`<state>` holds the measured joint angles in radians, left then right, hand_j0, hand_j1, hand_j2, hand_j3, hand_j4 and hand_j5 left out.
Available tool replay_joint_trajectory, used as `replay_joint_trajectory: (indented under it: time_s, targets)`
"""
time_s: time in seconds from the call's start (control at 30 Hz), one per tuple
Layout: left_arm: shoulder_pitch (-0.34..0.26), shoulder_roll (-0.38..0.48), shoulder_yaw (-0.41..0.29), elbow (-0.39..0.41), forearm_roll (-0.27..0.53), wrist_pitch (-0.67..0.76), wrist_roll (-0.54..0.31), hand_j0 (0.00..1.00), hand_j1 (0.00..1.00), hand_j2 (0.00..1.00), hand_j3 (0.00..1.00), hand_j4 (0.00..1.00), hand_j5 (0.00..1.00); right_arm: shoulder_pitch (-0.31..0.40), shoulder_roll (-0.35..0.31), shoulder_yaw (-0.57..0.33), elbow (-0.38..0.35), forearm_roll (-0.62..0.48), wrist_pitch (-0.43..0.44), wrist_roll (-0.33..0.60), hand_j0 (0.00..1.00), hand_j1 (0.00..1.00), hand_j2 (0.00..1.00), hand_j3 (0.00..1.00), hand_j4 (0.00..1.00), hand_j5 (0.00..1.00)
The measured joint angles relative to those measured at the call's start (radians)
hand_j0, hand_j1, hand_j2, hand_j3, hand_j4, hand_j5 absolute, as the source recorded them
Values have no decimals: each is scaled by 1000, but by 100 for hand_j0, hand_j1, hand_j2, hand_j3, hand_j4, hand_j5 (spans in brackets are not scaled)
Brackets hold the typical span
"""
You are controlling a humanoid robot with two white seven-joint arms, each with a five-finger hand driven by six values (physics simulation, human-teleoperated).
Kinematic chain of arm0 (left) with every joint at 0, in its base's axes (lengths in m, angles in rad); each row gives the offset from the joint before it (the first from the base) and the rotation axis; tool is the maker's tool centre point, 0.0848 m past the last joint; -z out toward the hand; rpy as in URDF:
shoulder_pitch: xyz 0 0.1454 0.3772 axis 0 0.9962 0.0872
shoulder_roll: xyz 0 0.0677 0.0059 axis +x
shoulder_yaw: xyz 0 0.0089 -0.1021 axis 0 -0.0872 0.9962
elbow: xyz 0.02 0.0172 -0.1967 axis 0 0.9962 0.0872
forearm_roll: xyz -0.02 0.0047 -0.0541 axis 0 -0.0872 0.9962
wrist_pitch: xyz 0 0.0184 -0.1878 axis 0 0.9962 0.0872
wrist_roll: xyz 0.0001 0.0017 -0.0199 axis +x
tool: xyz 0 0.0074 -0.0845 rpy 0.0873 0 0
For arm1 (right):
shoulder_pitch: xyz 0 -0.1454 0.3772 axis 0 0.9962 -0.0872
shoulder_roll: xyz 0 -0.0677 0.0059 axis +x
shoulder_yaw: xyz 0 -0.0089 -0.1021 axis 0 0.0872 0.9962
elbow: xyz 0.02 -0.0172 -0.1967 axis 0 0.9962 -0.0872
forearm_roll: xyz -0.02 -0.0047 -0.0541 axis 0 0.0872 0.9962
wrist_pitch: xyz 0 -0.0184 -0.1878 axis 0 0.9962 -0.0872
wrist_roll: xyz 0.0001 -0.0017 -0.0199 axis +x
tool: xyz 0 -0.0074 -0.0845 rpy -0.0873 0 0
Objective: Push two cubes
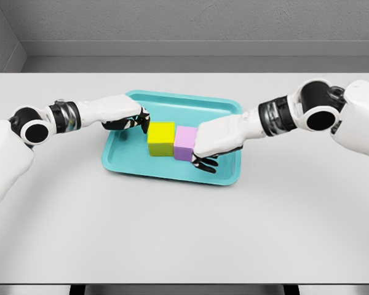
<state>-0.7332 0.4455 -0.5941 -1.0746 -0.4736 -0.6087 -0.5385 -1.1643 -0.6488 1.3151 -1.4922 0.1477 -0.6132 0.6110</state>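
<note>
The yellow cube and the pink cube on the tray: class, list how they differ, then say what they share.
The yellow cube is bright yellow; the pink cube is pale pink. The yellow cube sits left, nearest the left hand; the pink cube sits right, against the right hand. Both look alike in size, stand upright and side by side, touching, in the teal tray.

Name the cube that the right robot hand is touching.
The pink cube, on the right of the pair in the teal tray; the right robot hand presses against it. The yellow cube sits beside it.
</note>
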Motion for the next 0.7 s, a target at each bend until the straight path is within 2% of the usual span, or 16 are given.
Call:
replay_joint_trajectory:
  time_s: [0.27,0.43,0.57,0.7]
  targets:
    - [0,-7,-1,-2,4,2,-3,39,39,39,39,39,39,0,-8,52,-43,0,0,0,14,14,14,14,14,14]
    - [-3,-24,-1,0,-2,0,-8,39,39,39,39,39,39,3,-36,41,-41,-26,0,0,14,14,14,14,14,14]
    - [-3,-22,2,0,-1,-1,-8,39,39,39,39,39,39,12,-66,1,14,-43,0,0,16,16,16,16,16,16]
    - [-9,-15,7,-3,4,-4,-5,39,39,39,39,39,39,12,-73,-25,119,-48,0,0,17,17,17,17,17,17]
